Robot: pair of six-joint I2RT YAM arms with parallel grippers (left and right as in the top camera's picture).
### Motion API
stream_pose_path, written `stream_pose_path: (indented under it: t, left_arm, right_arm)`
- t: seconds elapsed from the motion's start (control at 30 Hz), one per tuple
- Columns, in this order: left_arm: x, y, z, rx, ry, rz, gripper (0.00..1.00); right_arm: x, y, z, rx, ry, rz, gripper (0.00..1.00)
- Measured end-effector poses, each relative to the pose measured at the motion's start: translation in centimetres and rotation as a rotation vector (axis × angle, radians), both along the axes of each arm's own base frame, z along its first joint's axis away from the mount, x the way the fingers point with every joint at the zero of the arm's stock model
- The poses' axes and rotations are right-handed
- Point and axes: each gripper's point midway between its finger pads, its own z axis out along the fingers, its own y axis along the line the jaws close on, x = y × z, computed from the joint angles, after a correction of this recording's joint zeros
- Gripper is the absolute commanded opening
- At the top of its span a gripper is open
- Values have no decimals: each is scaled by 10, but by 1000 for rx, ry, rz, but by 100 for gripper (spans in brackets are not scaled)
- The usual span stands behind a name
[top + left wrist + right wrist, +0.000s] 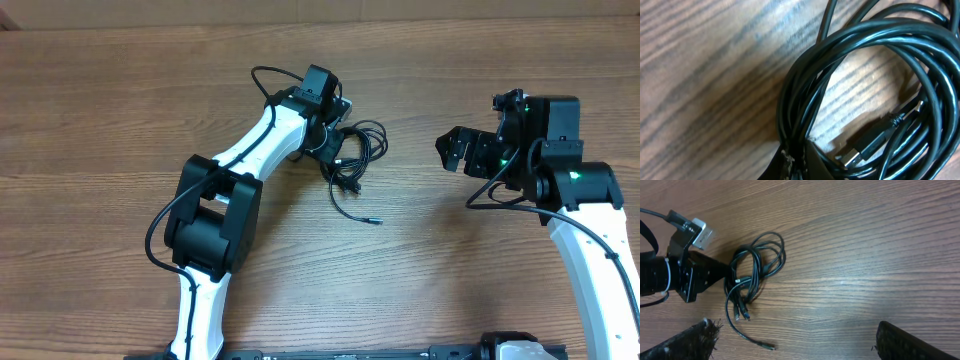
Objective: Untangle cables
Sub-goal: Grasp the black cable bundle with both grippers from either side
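The cables (358, 150) are a tangle of thin black loops on the wooden table, with one loose end trailing to a small plug (377, 221). My left gripper (334, 152) is at the tangle's left edge. In the left wrist view its jaws (797, 161) are pinched on strands of the cables (860, 75), next to a USB plug (860, 150). My right gripper (455, 150) is open and empty, to the right of the tangle and apart from it. The right wrist view shows the cables (756, 270) and the left gripper (715, 274) from a distance.
The wooden table (120, 100) extends on all sides. The left arm (240, 160) stretches from the front left up to the tangle. The right arm (590, 230) stands at the right. A pale strip (300, 8) runs along the table's far edge.
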Motion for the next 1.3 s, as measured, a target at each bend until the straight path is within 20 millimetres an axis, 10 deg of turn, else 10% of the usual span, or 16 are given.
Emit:
stream_pose_path:
  t: [0.47,0.63,1.0,1.3]
  left_arm:
    - [-32,-20,89,-185,20,-60,4]
    - [-43,-23,93,-211,62,-71,4]
    - [-51,-32,96,-253,90,-92,4]
    - [-58,-30,94,-254,127,-92,4]
  right_arm:
    - [18,45,-27,128,55,142,93]
    - [24,77,-60,143,127,210,75]
    - [32,111,-111,157,218,253,72]
    - [46,116,-149,148,254,215,4]
